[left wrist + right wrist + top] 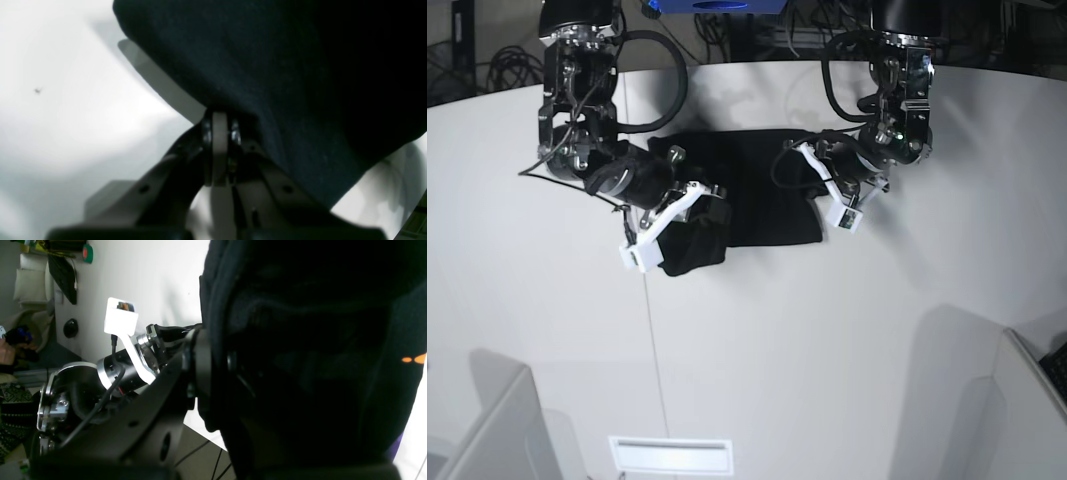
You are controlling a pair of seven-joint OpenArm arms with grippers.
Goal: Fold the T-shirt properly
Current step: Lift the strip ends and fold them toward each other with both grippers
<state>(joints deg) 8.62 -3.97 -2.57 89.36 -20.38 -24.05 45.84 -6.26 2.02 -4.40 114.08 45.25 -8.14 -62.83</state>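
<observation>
- T-shirt (757, 185): black cloth lying near the 12 o'clock side of the white tabletop (827, 350), stretched between the two arms in the base view.
- Its 8 o'clock corner is lifted and hangs as a bunched lump under the arm at 9 o'clock.
- Right pincer (695, 203): closed on that bunched corner. In the right wrist view, dark cloth (300, 356) fills the frame at 3 o'clock, with the fingers (201, 366) pressed into its edge. Small orange marks and a purple sliver show at the far 3 o'clock side.
- Left pincer (819, 170): sits at the shirt's 3 o'clock edge. In the left wrist view, the fingers (219, 133) are drawn together with black cloth (283, 83) pinched at their tips and draped toward 1 o'clock.
- Tabletop (66, 100) appears pale and blurred at 9 o'clock of that view.
</observation>
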